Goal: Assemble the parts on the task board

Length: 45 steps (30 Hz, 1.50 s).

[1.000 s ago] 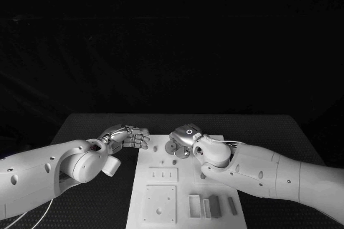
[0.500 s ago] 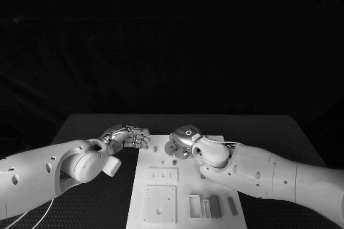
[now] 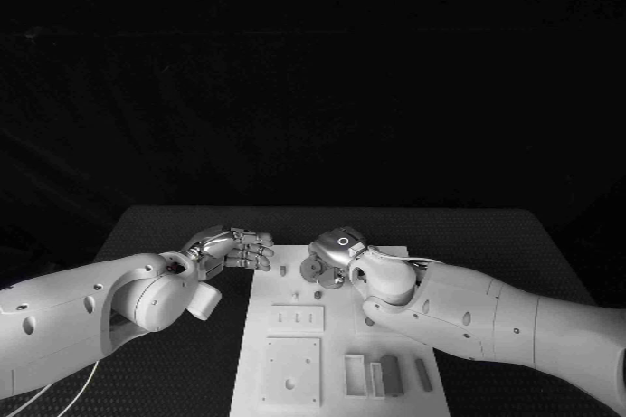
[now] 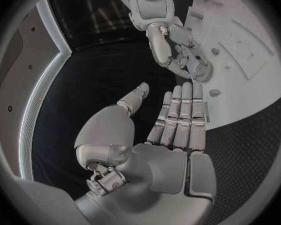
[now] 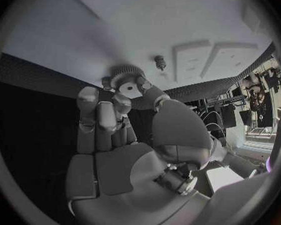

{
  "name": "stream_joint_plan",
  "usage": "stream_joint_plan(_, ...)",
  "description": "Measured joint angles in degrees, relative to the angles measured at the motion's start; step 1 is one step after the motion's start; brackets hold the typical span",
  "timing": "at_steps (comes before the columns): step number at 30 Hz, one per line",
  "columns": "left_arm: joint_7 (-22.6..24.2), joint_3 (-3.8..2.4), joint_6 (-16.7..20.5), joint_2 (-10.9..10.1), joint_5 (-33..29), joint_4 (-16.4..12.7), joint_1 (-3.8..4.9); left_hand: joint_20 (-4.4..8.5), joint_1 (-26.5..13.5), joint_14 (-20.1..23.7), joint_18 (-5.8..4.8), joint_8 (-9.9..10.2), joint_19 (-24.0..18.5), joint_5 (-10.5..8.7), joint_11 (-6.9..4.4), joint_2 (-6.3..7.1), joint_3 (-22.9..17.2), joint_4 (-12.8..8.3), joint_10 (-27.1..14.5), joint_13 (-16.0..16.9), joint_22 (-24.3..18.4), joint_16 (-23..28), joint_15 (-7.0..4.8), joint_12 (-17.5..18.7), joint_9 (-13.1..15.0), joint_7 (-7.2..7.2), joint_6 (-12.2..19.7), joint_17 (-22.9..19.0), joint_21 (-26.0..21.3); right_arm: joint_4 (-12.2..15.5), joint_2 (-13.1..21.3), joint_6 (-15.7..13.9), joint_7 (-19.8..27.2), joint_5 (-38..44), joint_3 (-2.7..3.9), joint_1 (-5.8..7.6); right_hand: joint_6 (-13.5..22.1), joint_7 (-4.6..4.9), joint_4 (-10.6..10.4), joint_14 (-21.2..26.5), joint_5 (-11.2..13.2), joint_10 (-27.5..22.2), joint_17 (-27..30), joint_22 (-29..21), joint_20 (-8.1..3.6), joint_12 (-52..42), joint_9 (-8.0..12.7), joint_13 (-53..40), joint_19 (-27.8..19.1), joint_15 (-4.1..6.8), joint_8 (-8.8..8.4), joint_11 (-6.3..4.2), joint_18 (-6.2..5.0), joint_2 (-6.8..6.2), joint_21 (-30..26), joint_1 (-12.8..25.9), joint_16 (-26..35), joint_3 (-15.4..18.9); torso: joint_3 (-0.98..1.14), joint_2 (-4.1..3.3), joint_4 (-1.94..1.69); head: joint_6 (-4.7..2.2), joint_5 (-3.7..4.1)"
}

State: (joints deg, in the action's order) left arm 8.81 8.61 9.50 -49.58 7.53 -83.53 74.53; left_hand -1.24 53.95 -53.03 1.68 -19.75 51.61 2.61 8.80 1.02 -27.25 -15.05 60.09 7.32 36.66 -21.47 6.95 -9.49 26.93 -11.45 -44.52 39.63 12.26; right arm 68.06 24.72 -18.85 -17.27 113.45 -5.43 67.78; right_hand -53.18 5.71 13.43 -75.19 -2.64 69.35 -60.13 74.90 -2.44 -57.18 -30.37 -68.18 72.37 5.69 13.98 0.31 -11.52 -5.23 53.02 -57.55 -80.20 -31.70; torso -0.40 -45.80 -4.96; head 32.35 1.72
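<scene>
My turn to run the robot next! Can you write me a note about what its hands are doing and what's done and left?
Right hand: holds a small grey toothed gear wheel over the far end of the white task board.
Left hand: open, holding nothing, fingers straight, beside the board's far left corner.
On the board: a small grey peg stands close to the gear; grey rectangular blocks sit at the near end.
Done: gear picked up.
Left: gear not yet seated; I cannot tell which other parts remain to be fitted.
</scene>
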Motion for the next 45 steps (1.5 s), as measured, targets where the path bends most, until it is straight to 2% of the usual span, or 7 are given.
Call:
stream_joint_plan(11,-0.01,-0.02,0.00,0.02,0.00,0.00,0.02,0.00,0.00,0.00,0.00,0.00,0.00,0.00,0.00,0.00,0.00,0.00,0.00,0.00,0.05,0.00,0.00,0.00,0.00,0.00,0.00,0.05,0.00,-0.11,-0.26,-0.21,-0.04,-0.26,-0.01,-0.01,-0.08,0.08,0.00,0.07,0.00,0.01,0.05,0.00,0.01,0.00,0.05,0.02,0.00,-0.07,-0.02,0.00,-0.02,0.00,0.00,0.00,0.00,0.00,0.03,0.01,0.01,-0.12,0.07)
stream_joint_plan(13,-0.02,-0.02,0.00,0.02,0.00,0.00,0.03,0.00,0.00,0.00,0.00,0.00,0.00,0.00,0.00,0.00,0.00,0.00,0.00,0.00,0.04,0.00,0.00,0.00,0.00,0.00,0.00,0.05,0.00,-0.19,-0.26,-0.08,0.06,-0.53,-0.01,-0.01,0.28,0.45,0.00,0.07,0.00,0.01,0.18,0.00,0.01,0.00,0.05,0.11,0.00,-0.07,-0.02,0.00,-0.02,-0.01,0.00,-0.01,0.16,0.00,0.03,0.01,0.01,-0.12,0.07)
stream_joint_plan(20,-0.03,-0.02,0.00,0.11,0.00,0.05,0.03,0.00,0.00,0.00,0.00,0.00,0.00,0.00,0.00,0.00,0.00,0.00,0.00,-0.05,0.04,0.00,0.00,0.00,-0.05,0.00,0.00,0.08,0.00,-0.92,-0.47,0.80,0.67,-2.07,0.00,0.00,2.49,2.42,-0.46,0.17,-0.01,-0.83,0.67,0.00,0.11,0.00,1.09,0.41,-0.11,-0.60,-1.98,0.84,-0.03,-1.72,-0.33,-0.23,0.61,0.01,0.05,-0.01,0.04,-0.05,0.04)
stream_joint_plan(26,-0.07,-0.02,0.01,0.11,0.00,0.15,0.04,0.00,0.00,0.00,-0.01,0.28,0.00,0.00,0.00,0.00,0.00,0.00,0.00,-0.05,0.04,0.23,0.00,0.24,-0.09,0.00,0.00,0.16,0.00,-1.30,-0.41,1.52,0.86,-3.39,0.01,0.00,6.76,2.50,-1.77,0.69,-0.01,-1.49,1.22,0.04,0.21,0.23,2.16,0.69,-0.21,-1.12,-4.14,1.46,-0.02,-3.30,-0.69,-0.16,0.89,-0.35,0.07,-0.01,0.05,0.01,0.04)
stream_joint_plan(34,-0.13,-0.02,0.01,0.11,0.00,0.17,0.04,0.00,-0.27,0.00,-0.01,0.28,0.00,0.00,0.00,0.27,0.11,0.11,0.00,-0.11,0.06,0.23,0.00,0.24,-0.10,0.00,0.00,0.23,0.00,-1.77,-0.50,2.07,1.54,-5.08,0.03,0.02,7.31,2.68,-3.71,0.69,-0.02,-1.57,1.22,0.04,0.00,0.22,2.14,0.75,0.02,-1.12,-4.17,1.54,-0.03,-3.61,-0.70,0.15,0.89,-0.31,0.09,-0.01,0.04,0.05,0.07)
stream_joint_plan(40,-0.24,-0.02,0.01,0.06,-0.04,0.14,0.05,0.00,-0.54,0.00,-0.01,0.51,0.00,0.00,0.21,0.54,0.45,0.64,-0.21,-0.17,0.09,0.51,0.00,0.63,-0.20,0.03,0.45,0.39,-0.23,-2.02,-0.50,2.69,2.25,-6.38,0.03,0.02,7.31,2.52,-6.11,0.70,-0.02,-1.57,1.19,0.04,0.00,0.22,1.77,0.96,0.02,-1.12,-3.50,1.54,-0.03,-1.83,-0.69,2.07,0.89,-0.06,0.09,-0.01,0.05,0.07,0.07)
stream_joint_plan(45,-0.35,-0.02,0.01,0.06,-0.06,0.10,0.05,0.00,-1.10,0.00,-0.01,0.51,0.00,0.00,0.21,0.59,0.31,1.42,-0.21,-0.17,0.09,0.85,0.00,0.63,-0.27,0.21,0.63,0.59,-0.23,-2.02,-0.37,3.27,2.77,-7.36,0.14,0.17,5.85,2.18,-6.89,0.70,-0.02,-1.77,1.17,0.03,0.01,0.22,1.54,1.04,0.02,-1.12,-2.62,1.33,-0.03,-0.71,-0.70,3.19,0.89,0.23,0.09,-0.01,0.05,0.09,0.10)
